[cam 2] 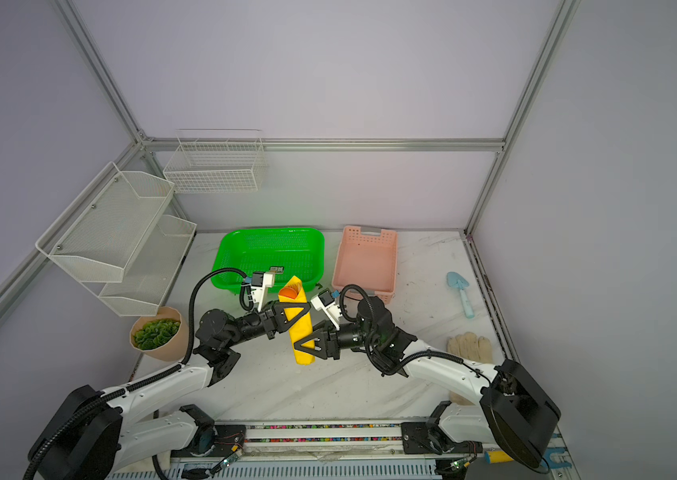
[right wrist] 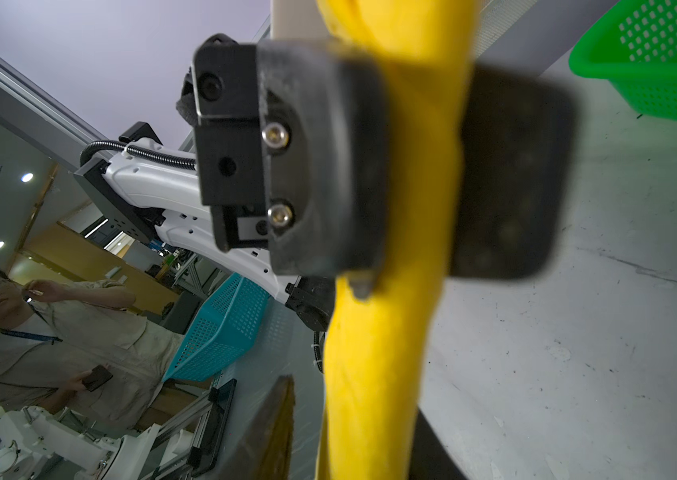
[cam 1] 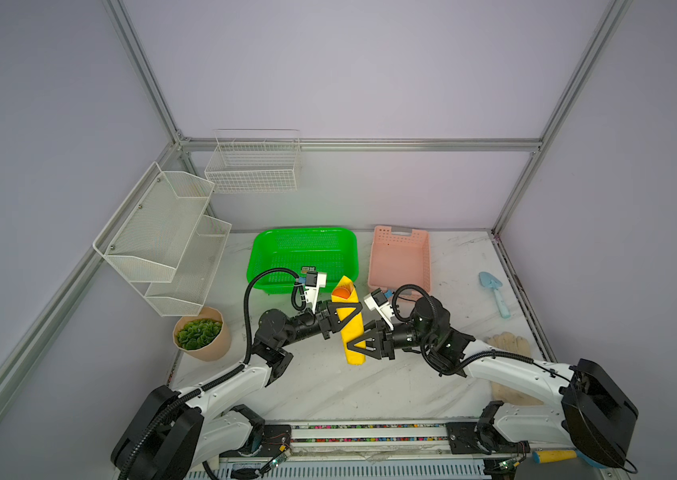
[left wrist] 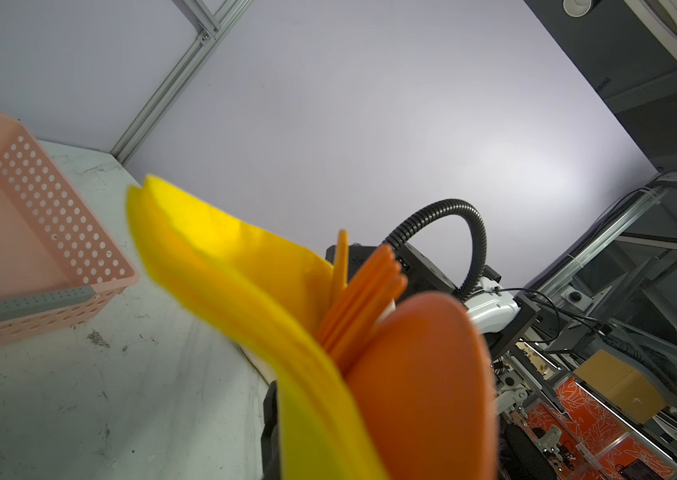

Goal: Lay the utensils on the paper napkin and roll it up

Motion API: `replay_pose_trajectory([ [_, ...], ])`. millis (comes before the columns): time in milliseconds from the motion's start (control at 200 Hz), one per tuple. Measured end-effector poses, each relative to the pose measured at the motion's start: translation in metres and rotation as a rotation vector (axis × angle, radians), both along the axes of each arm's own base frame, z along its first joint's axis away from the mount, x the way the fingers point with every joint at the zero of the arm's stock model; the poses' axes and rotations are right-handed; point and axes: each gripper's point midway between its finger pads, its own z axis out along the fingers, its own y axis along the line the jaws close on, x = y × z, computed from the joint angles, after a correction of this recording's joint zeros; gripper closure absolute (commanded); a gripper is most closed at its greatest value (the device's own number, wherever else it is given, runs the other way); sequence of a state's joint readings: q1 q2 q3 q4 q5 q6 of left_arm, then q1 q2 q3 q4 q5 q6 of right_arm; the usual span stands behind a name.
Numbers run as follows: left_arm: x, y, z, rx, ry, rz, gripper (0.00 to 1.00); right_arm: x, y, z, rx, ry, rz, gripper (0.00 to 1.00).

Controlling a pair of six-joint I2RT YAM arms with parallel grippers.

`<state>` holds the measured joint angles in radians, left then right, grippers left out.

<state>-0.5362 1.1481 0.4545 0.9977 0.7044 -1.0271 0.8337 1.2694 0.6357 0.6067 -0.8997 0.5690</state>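
Currently the paper napkin [cam 1: 352, 332] is seen rolled into a tube around the utensils [left wrist: 370, 299], with the orange spoon bowl and fork tines poking out of its far end. The roll is held over the table [cam 1: 328, 386], just in front of the gap between the green basket [cam 1: 305, 230] and the pink basket [cam 1: 399, 232]. The left gripper [cam 1: 348, 314] is clamped on the paper napkin near that far end. The right gripper [cam 1: 356, 345] is set around the lower part with its jaws loosened; a gap is visible beside one finger in the right wrist view. Whether the lower end touches the table cannot be told.
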Motion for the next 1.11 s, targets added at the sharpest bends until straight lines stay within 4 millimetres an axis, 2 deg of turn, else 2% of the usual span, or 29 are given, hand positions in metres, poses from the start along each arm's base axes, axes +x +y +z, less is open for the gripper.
replay_pose_trajectory([
  [60, -0.001, 0.000, 0.000, 0.000, 0.003, -0.004, 1.00, -0.001, 0.000, -0.001, 0.001, 0.005, -0.002, 0.85],
  [145, -0.002, -0.001, 0.001, -0.001, 0.001, -0.014, 1.00, 0.002, 0.000, -0.004, -0.003, -0.001, -0.018, 1.00],
  [300, -0.002, -0.002, 0.001, 0.001, 0.008, -0.015, 1.00, 0.002, 0.000, -0.004, 0.000, -0.002, -0.021, 1.00],
  [400, -0.002, -0.002, 0.001, 0.002, 0.009, -0.016, 1.00, 0.002, 0.000, -0.004, 0.001, 0.000, -0.022, 0.66],
  [445, -0.001, -0.002, 0.002, 0.002, 0.003, -0.011, 1.00, 0.000, 0.000, -0.004, 0.002, 0.006, -0.013, 0.61],
  [505, 0.001, -0.001, 0.003, 0.000, 0.002, -0.001, 1.00, -0.005, 0.000, -0.004, 0.007, 0.009, 0.005, 0.60],
  [575, 0.002, -0.001, 0.005, -0.002, -0.003, -0.001, 1.00, -0.009, 0.001, -0.006, 0.007, 0.016, 0.017, 0.63],
  [655, 0.002, -0.001, 0.007, -0.005, -0.007, -0.002, 1.00, -0.010, 0.000, -0.007, 0.010, 0.017, 0.016, 0.73],
  [755, 0.001, -0.002, 0.009, -0.007, -0.010, -0.008, 1.00, -0.008, 0.000, -0.009, 0.007, 0.021, 0.004, 1.00],
  [890, 0.001, -0.002, 0.008, -0.005, 0.002, -0.010, 1.00, -0.008, 0.000, -0.011, 0.007, 0.019, -0.001, 1.00],
  [955, 0.001, -0.002, 0.008, -0.005, 0.002, -0.010, 1.00, -0.008, 0.000, -0.011, 0.008, 0.018, -0.001, 0.75],
  [990, 0.001, -0.002, 0.008, -0.005, 0.001, -0.010, 1.00, -0.008, 0.000, -0.011, 0.007, 0.024, -0.001, 0.66],
  [1035, 0.002, -0.002, 0.008, -0.004, -0.006, -0.005, 1.00, -0.009, 0.000, -0.011, 0.008, 0.025, 0.005, 0.62],
  [1105, 0.003, -0.001, 0.010, -0.007, -0.009, 0.001, 1.00, -0.013, 0.001, -0.010, 0.012, 0.031, 0.022, 0.62],
])
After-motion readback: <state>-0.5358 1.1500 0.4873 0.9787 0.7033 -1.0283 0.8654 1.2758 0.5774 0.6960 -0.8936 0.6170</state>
